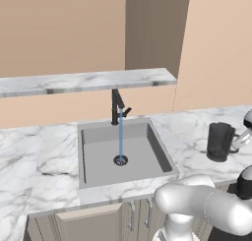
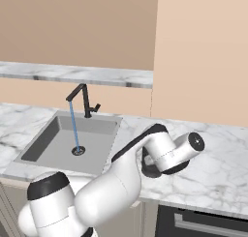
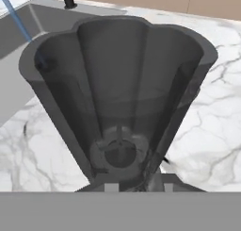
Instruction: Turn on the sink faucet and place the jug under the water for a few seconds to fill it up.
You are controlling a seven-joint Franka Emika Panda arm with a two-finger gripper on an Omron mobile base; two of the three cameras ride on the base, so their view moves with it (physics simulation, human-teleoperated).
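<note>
water [image 1: 120,141] already running: a thin blue line straight down from the spout of the black sink faucet [image 1: 117,106] to the round drain in the grey sink [image 1: 157,149]. so the tap step looks done, and the filling step is not yet done.

jug [image 1: 219,141] standing upright on the white marble tabletop [image 1: 39,156], off to the right of the sink, well apart from the stream. not in the basin, not under the water. loop handle on its right side, pointing toward the end of the arm at the right edge of the left base view.

from the hand view, looking down into the open mouth of the jug [image 3: 117,84], very close, with the round bottom deep inside. sink and blue stream up in the top left corner there, so the water lies past the jug, over its far left side.

claw right at the jug, down low near its wall, but the tips too hidden to read. cannot tell if open wide, narrow, or gripping the jug. in the right base view, the arm bends across and covers most of the jug [image 2: 151,172].

next move, as a guess: get a firm hold, lift, carry left over the sink edge, mouth kept up, stop with the rim right under the blue line. one arm only, so no choice of hand.
</note>
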